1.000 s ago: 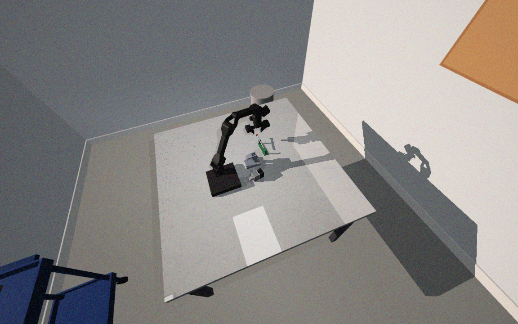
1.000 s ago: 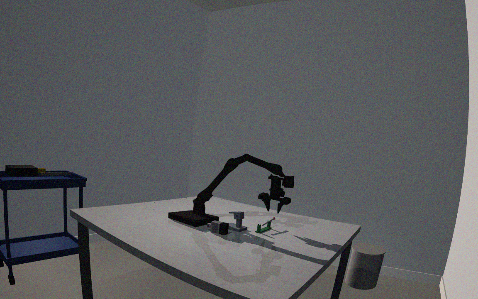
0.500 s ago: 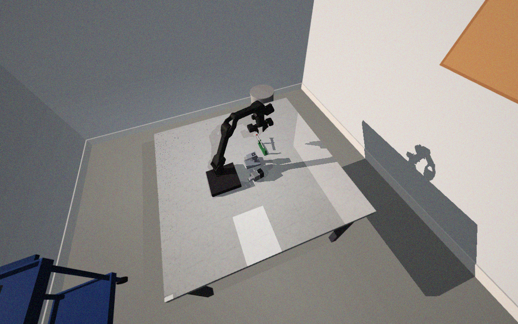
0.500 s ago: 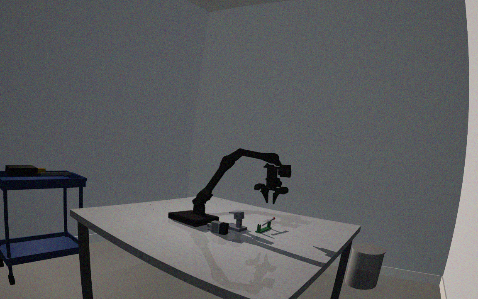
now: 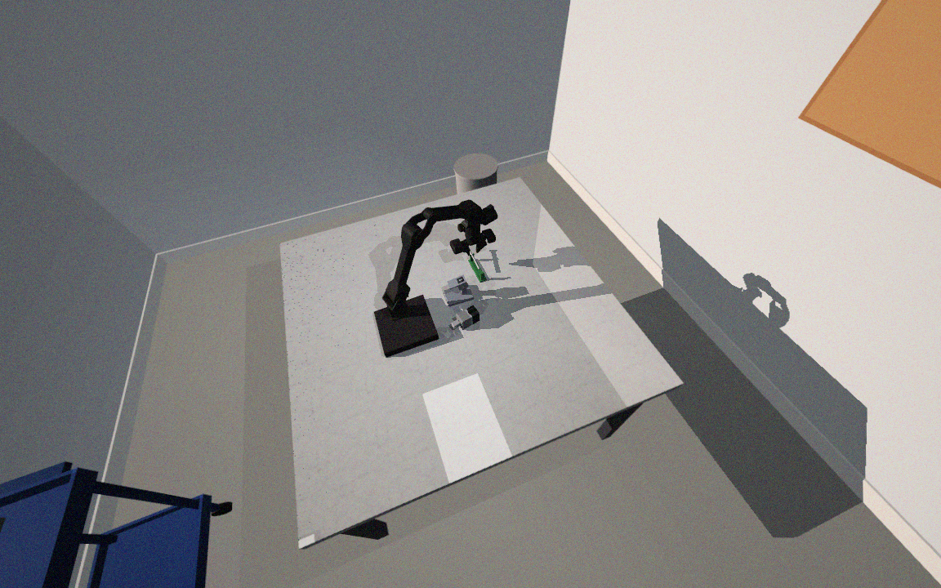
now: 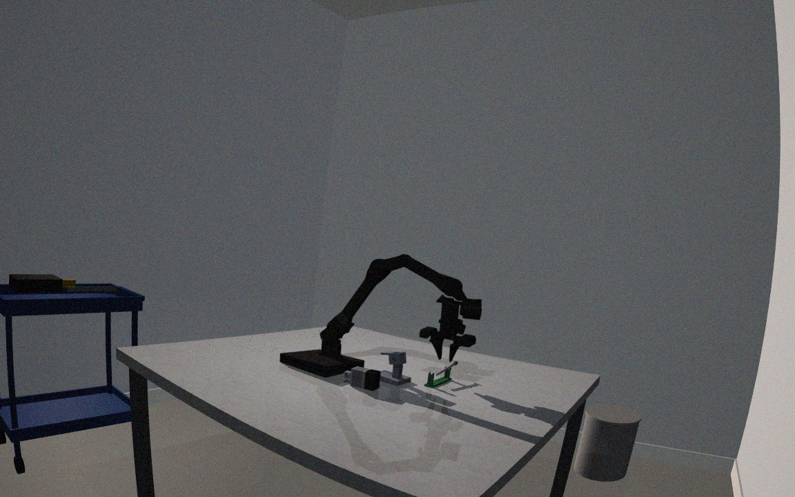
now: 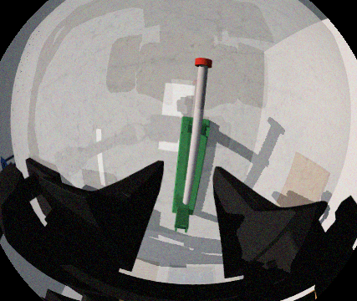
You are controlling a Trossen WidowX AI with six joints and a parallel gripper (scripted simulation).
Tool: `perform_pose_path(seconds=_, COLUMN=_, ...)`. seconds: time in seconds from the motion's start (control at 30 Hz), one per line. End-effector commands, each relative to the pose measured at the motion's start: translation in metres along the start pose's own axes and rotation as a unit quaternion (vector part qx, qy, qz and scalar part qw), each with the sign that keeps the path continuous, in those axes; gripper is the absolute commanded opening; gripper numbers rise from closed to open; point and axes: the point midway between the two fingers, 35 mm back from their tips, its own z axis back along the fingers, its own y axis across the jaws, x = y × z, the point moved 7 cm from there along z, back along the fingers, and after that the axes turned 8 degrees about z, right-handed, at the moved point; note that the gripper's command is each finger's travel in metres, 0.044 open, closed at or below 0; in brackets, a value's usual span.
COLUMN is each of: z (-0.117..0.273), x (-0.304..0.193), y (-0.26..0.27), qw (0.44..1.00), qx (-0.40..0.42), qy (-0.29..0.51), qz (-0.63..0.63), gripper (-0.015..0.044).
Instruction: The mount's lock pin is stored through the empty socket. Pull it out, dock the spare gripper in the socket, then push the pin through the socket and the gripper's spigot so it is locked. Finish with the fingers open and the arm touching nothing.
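Observation:
The lock pin [image 5: 474, 264] [image 6: 446, 368] [image 7: 197, 125], a pale rod with a red head, rests sloping along the green holder [image 5: 481, 277] [image 6: 438, 382] [image 7: 182, 167]. Its red end is raised and sticks out past the holder. The grey mount [image 5: 457, 291] [image 6: 397, 371] stands between the holder and the arm's base; no pin shows in its socket. The spare gripper [image 5: 467, 317] [image 6: 364, 377], a grey and black block, lies beside the mount, spigot towards the arm's base. My gripper [image 5: 477, 251] [image 6: 444, 359] [image 7: 188, 170] is open and empty, pointing down above the pin, one finger on each side in the wrist view.
The arm's dark base [image 5: 406, 327] [image 6: 317, 362] sits on the table [image 5: 357, 438] [image 6: 264, 420] near the mount and the spare gripper. A grey bin [image 5: 475, 172] [image 6: 608, 444] stands on the floor beyond the table. A blue cart [image 5: 149, 545] [image 6: 67, 411] stands away from it.

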Motion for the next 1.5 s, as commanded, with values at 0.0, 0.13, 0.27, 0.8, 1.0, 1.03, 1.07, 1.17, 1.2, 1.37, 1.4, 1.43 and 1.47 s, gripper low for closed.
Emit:
perform_pose_path(seconds=0.0, z=-0.002, x=0.0, y=-0.001, qw=1.0, qx=-0.006, qy=0.001, qz=-0.001, gripper=0.018)
perform_pose_path(seconds=0.13, z=-0.009, x=-0.001, y=-0.001, qw=1.0, qx=-0.006, qy=0.001, qz=-0.001, gripper=0.018)
perform_pose_path(seconds=0.27, z=-0.015, x=-0.002, y=-0.002, qw=1.0, qx=-0.006, qy=0.001, qz=-0.001, gripper=0.018)
perform_pose_path(seconds=0.8, z=-0.041, x=-0.005, y=-0.002, qw=1.0, qx=-0.006, qy=0.001, qz=-0.001, gripper=0.018)
perform_pose_path(seconds=1.0, z=-0.051, x=-0.007, y=-0.002, qw=1.0, qx=-0.006, qy=0.001, qz=-0.001, gripper=0.018)
perform_pose_path(seconds=1.03, z=-0.052, x=-0.007, y=-0.002, qw=1.0, qx=-0.006, qy=0.001, qz=-0.001, gripper=0.018)
perform_pose_path(seconds=1.07, z=-0.054, x=-0.007, y=-0.002, qw=1.0, qx=-0.006, qy=0.001, qz=-0.001, gripper=0.018)
perform_pose_path(seconds=1.17, z=-0.056, x=-0.007, y=-0.001, qw=1.0, qx=-0.006, qy=0.001, qz=-0.001, gripper=0.018)
perform_pose_path(seconds=1.2, z=-0.056, x=-0.007, y=-0.001, qw=1.0, qx=-0.006, qy=0.001, qz=-0.001, gripper=0.018)
perform_pose_path(seconds=1.37, z=-0.056, x=-0.007, y=-0.001, qw=1.0, qx=-0.006, qy=0.001, qz=-0.001, gripper=0.0075)
perform_pose_path(seconds=1.4, z=-0.056, x=-0.007, y=-0.001, qw=1.0, qx=-0.006, qy=0.001, qz=-0.001, gripper=0.0049)
perform_pose_path(seconds=1.43, z=-0.056, x=-0.007, y=-0.001, qw=1.0, qx=-0.006, qy=0.001, qz=-0.001, gripper=0.0022)
perform_pose_path(seconds=1.47, z=-0.056, x=-0.007, y=-0.001, qw=1.0, qx=-0.006, qy=0.001, qz=-0.001, gripper=0.0016)
